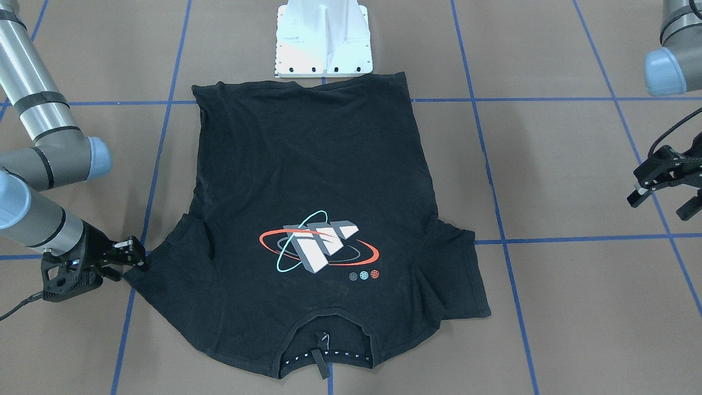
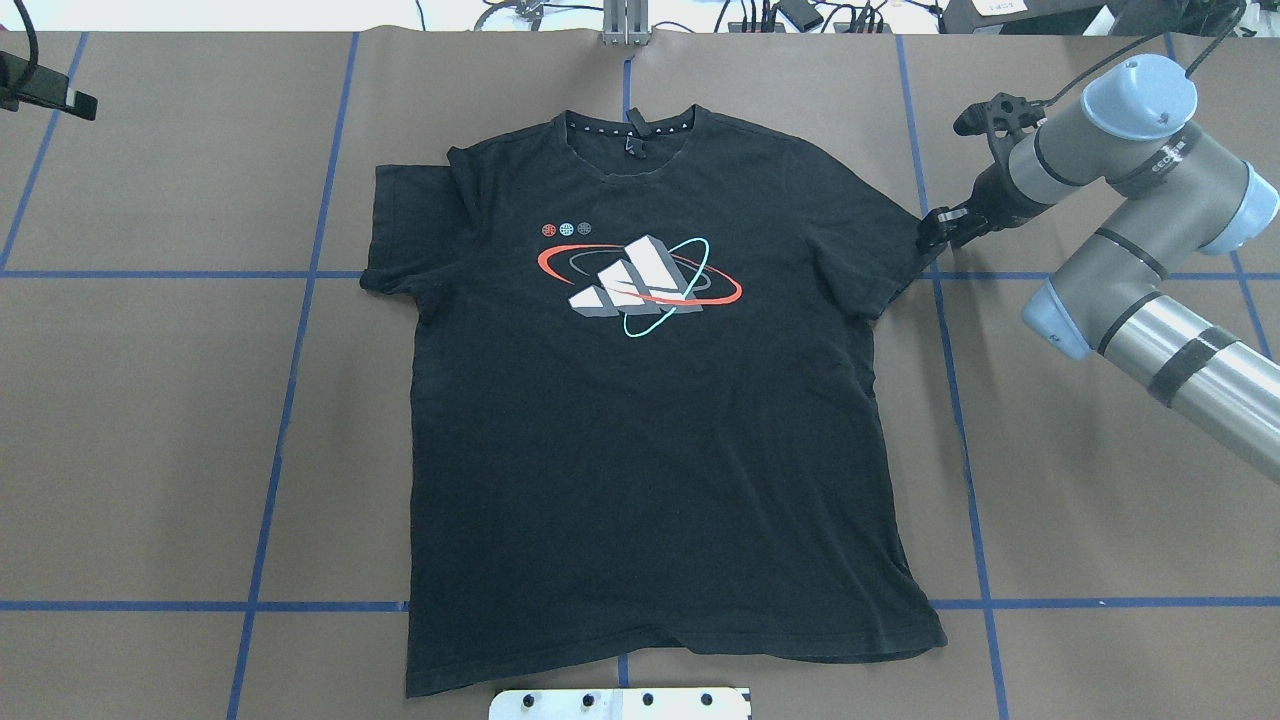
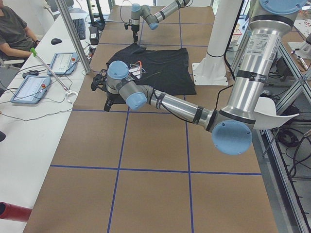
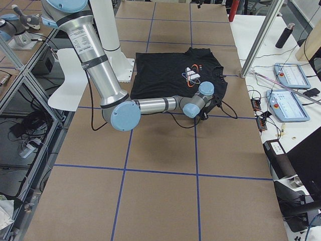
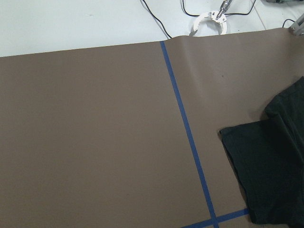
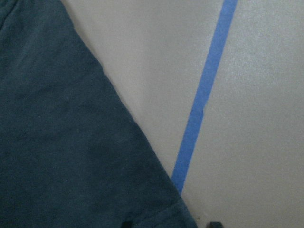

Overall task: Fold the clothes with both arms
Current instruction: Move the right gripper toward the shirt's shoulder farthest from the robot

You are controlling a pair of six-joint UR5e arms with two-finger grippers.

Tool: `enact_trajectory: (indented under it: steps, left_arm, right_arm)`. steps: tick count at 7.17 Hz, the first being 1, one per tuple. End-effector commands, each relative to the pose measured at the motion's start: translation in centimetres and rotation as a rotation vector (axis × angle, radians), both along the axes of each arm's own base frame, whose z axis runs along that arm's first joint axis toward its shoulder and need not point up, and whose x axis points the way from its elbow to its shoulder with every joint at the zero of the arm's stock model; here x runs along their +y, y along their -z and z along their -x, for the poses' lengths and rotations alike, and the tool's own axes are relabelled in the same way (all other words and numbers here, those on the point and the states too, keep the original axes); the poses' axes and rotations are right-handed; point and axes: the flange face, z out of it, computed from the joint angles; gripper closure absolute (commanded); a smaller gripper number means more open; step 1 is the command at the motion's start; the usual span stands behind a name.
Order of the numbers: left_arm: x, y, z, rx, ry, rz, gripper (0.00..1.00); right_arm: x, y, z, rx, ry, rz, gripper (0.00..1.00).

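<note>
The black T-shirt (image 1: 318,164) lies flat on the brown table, logo side up, with its collar on the far side from the robot (image 2: 650,420). My right gripper (image 1: 127,255) is low at the tip of one sleeve (image 2: 938,228). The right wrist view shows two fingertips (image 6: 213,223) apart, with the sleeve's hem corner (image 6: 61,142) between them: open, not closed on the cloth. My left gripper (image 1: 663,189) is open and empty, held above bare table well clear of the other sleeve (image 5: 270,171). It shows at the overhead view's left edge (image 2: 45,90).
The white bolted base block (image 1: 323,38) stands just beyond the shirt's bottom hem. Blue tape lines (image 2: 290,380) cross the table. An operator (image 3: 14,29) sits at a side bench with control tablets (image 3: 63,60) past the far table edge.
</note>
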Motion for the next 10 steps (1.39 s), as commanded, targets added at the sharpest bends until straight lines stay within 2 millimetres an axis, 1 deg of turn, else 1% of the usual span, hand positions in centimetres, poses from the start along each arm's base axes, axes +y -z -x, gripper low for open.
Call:
enact_trajectory:
  steps: [1, 2, 3, 6, 7, 8, 9, 10]
  left_arm:
    - [0.04, 0.11, -0.01, 0.001, 0.000, -0.002, 0.00]
    - [0.04, 0.18, 0.08, 0.001, 0.001, -0.003, 0.00]
    - [0.07, 0.26, 0.09, 0.002, 0.002, -0.003, 0.00]
    - [0.09, 0.33, 0.10, 0.003, 0.003, -0.004, 0.00]
    - [0.09, 0.33, 0.10, 0.003, 0.003, -0.004, 0.00]
    - [0.09, 0.33, 0.10, 0.003, 0.003, -0.004, 0.00]
    - [0.09, 0.33, 0.10, 0.003, 0.003, -0.004, 0.00]
    - [0.13, 0.24, 0.11, 0.003, 0.003, -0.002, 0.00]
  right_arm:
    - [0.00, -0.13, 0.02, 0.000, 0.001, 0.002, 0.41]
    - [0.00, -0.13, 0.02, 0.000, 0.001, 0.002, 0.41]
    - [0.00, -0.15, 0.02, 0.001, 0.000, 0.005, 0.55]
    - [0.00, -0.13, 0.02, 0.000, -0.001, 0.005, 0.69]
    - [-0.05, -0.03, 0.05, -0.001, -0.001, 0.003, 0.80]
    - [0.00, -0.13, 0.02, 0.000, -0.001, 0.005, 0.88]
    - [0.00, -0.13, 0.02, 0.000, -0.001, 0.005, 1.00]
    - [-0.01, 0.22, 0.05, -0.005, 0.001, 0.001, 1.00]
